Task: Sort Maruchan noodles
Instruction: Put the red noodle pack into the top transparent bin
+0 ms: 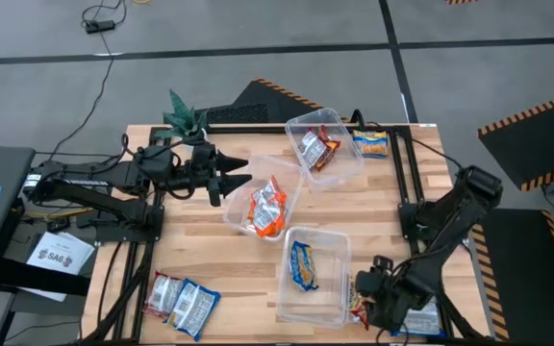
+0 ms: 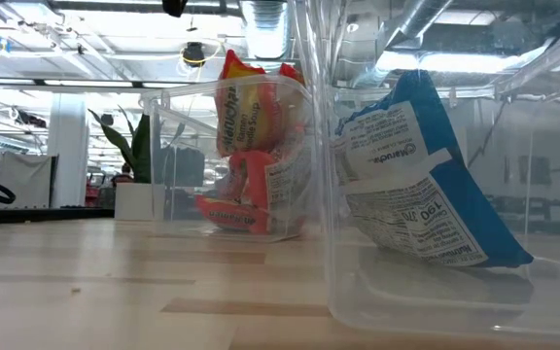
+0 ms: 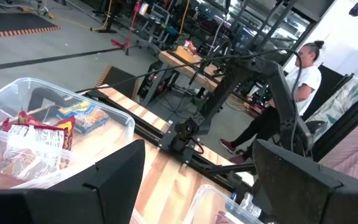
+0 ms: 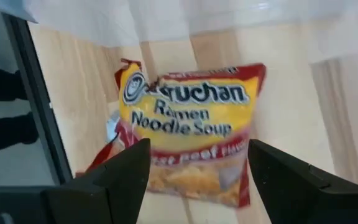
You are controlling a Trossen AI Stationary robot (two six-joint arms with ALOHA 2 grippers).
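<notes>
Right gripper (image 4: 194, 174) hangs low at the table's (image 1: 210, 240) near right corner, fingers spread wide & empty, straddling a red Maruchan beef packet (image 4: 188, 127) lying flat on the wood — just right of the near tub (image 1: 339, 255), which holds a blue packet (image 1: 303, 265). Left gripper (image 1: 237, 175) is just left of the middle tub (image 1: 294, 192) w/ orange packets (image 1: 265, 208), fingers wide apart, nothing held. Far tub (image 1: 349, 135) holds red packets (image 1: 315, 149). Two silver packets (image 1: 183, 300) lie well left of the near tub.
</notes>
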